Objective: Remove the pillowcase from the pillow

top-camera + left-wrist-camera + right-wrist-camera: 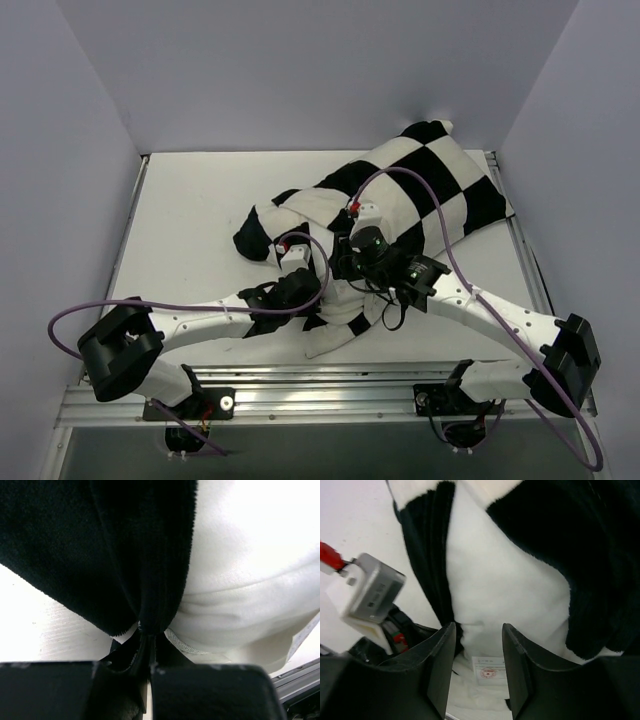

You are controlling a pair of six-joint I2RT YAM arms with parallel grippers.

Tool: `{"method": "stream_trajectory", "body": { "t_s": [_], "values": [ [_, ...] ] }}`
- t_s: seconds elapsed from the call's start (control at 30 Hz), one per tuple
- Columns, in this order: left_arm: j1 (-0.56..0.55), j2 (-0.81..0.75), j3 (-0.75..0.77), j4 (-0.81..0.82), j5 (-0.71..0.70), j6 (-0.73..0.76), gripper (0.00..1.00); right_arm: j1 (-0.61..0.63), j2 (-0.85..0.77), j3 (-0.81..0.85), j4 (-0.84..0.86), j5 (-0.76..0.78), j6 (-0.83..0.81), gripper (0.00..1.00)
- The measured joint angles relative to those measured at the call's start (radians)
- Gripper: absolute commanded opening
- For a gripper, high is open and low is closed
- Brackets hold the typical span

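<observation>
The black-and-white checked pillowcase (420, 185) lies slantwise from the far right corner toward the near middle. A plain white end of the pillow (335, 338) pokes out at its near end. My left gripper (296, 288) is shut on a black fold of the pillowcase (145, 580); in the left wrist view the fold runs straight into the closed left gripper (148, 641), with smooth white fabric (250, 580) on the right. My right gripper (348, 268) hangs over the cover's middle. Seen from the wrist, the right gripper (478, 626) is open, with white fabric (495, 580) and a small label (488, 670) beyond it.
The white table (190, 230) is boxed in by pale walls on the left, back and right. A metal rail (330, 385) runs along the near edge. Purple cables (440, 230) loop over the cover. The left wrist camera (370, 595) sits close beside my right fingers.
</observation>
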Motion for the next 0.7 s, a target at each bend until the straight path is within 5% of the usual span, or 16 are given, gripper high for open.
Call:
{"method": "stream_trajectory", "body": {
  "t_s": [0.53, 0.7],
  "values": [
    [0.011, -0.002, -0.019, 0.038, 0.023, -0.009, 0.03, 0.112, -0.141, -0.281, -0.125, 0.115, 0.124, 0.39],
    [0.014, -0.004, -0.019, 0.040, 0.026, -0.009, 0.03, 0.122, -0.193, -0.282, -0.223, 0.113, 0.171, 0.47]
  ]
}}
